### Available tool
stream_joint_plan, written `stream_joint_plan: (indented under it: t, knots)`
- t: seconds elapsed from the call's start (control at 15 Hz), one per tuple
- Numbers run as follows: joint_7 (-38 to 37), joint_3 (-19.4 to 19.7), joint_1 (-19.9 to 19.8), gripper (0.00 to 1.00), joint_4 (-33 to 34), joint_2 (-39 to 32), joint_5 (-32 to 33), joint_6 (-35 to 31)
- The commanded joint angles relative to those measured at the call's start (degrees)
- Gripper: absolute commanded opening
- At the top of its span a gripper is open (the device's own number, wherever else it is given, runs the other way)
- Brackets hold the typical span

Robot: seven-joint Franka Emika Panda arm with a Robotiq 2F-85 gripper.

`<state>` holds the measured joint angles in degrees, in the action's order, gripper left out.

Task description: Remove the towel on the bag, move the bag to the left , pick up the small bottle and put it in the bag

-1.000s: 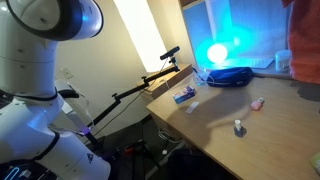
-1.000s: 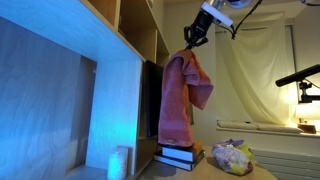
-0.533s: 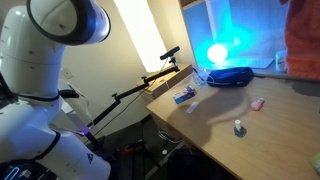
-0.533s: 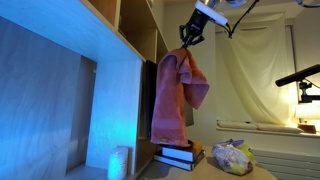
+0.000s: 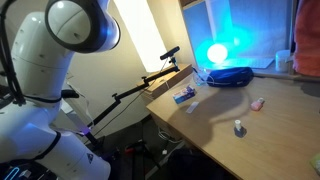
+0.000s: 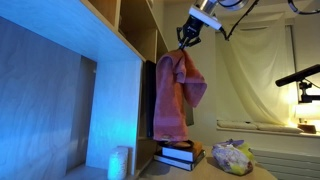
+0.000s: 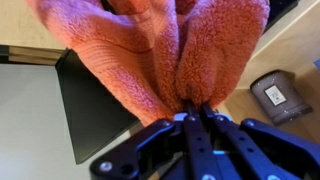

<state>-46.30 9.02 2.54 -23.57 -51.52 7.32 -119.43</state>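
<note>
Gripper (image 6: 188, 38): your jaws clamped on top fold of towel (image 6: 175, 95), high up. Towel hangs straight down in 1 long drape, orange-pink. Dark bag (image 5: 230, 75) lies on table (image 5: 215, 120) at far end, by blue light (image 5: 217, 53). Small bottle (image 5: 239, 127) upright on table, well apart from bag.
</note>
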Motion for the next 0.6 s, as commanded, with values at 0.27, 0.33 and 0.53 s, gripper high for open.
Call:
stream_joint_plan:
  t: [0.27,0.33,0.53]
  knots:
    - [-4.92,3.19,0.41,0.08,-0.07,-0.34,2.51,-4.70]
    - [-5.01,3.40,0.47,0.08,-0.07,-0.34,2.60,-4.73]
    - [-5.03,3.56,0.59,0.08,-0.07,-0.34,2.62,-4.74]
